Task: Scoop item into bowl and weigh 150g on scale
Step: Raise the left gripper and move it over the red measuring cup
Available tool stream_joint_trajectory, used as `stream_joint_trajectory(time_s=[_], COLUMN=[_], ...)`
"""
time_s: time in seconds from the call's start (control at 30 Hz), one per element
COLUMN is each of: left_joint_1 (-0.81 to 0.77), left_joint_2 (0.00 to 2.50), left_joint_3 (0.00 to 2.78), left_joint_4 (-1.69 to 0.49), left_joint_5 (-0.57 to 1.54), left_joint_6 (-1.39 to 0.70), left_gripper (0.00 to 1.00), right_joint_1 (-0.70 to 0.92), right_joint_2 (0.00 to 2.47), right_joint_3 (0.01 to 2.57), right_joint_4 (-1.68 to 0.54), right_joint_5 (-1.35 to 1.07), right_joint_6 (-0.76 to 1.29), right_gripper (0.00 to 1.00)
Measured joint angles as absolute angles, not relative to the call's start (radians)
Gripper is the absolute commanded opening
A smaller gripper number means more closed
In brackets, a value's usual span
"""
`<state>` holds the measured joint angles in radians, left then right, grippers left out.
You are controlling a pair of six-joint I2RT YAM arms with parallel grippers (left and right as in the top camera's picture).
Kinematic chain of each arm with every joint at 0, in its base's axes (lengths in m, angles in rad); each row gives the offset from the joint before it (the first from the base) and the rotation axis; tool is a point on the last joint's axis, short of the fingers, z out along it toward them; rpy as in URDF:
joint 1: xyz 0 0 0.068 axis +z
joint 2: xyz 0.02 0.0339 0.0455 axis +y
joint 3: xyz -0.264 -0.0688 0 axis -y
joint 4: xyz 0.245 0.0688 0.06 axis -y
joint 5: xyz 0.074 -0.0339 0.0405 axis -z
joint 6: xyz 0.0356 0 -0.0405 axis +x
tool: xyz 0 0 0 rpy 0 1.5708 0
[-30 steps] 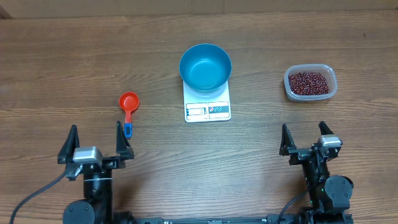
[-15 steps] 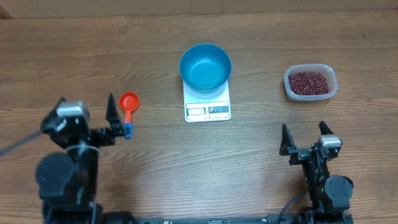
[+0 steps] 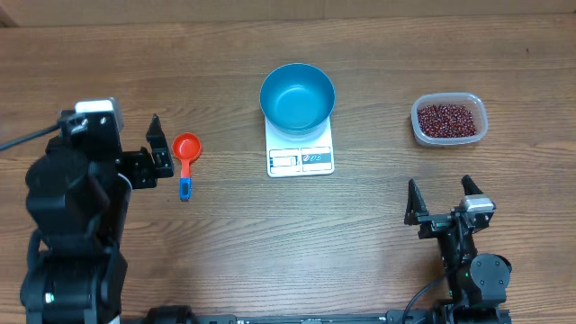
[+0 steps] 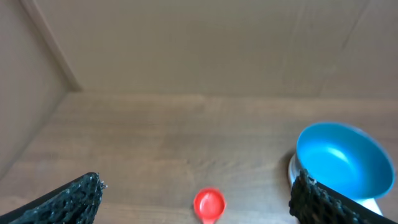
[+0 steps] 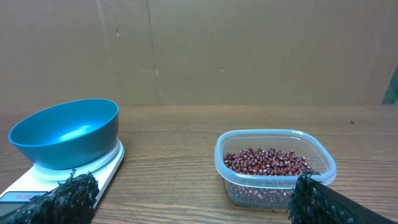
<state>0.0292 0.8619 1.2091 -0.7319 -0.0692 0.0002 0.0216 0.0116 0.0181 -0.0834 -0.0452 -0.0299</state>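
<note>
My left arm has swung further out of its parked pose over the last second. It now stands raised at the left of the bench, where a second ago it was a little lower and closer to the near edge, already well above the right arm. The left pincer is spread fully wide and has hold of nothing. In its wrist view the red measuring scoop sits low between the two fingers, and the overhead shows the scoop flat on the wood just beside the one finger I can see. I judge the pincer is lined up over the scoop rather than down on it, though neither view shows the height well.

The scoop has not shifted, so nothing has been picked up yet. The right pincer has not moved from the near right edge. It too is wide open and empty.

The red-brown beans all lie in the clear plastic tub at the far right. That is well apart from the blue bowl, which sits on the white kitchen scale at the middle and looks empty.

So the weighing has not begun, and this is the opening reach. Next I would bring the left pincer down on the scoop's handle and close on it there. The handle is narrow and lies flat against the bench, so a skewed approach could push it away.
</note>
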Motion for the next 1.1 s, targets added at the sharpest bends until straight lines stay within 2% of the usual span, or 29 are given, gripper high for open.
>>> stream_joint_trajectory(time_s=[0.7, 1.1], left_joint_1=[0.029, 0.029], left_joint_2=[1.221, 1.367], left_joint_3=[1.499, 1.527], left_joint_4=[-1.079, -1.138], left_joint_5=[-0.091, -0.092], left_joint_6=[0.003, 0.003], left_gripper=[1.0, 1.0], right_joint_1=[0.022, 0.022], right_joint_2=[0.012, 0.012], right_joint_3=[0.018, 0.018], right_joint_4=[-0.084, -0.083], right_joint_5=[-0.046, -0.045], right_joint_6=[-0.03, -0.03], right_gripper=[1.0, 1.0])
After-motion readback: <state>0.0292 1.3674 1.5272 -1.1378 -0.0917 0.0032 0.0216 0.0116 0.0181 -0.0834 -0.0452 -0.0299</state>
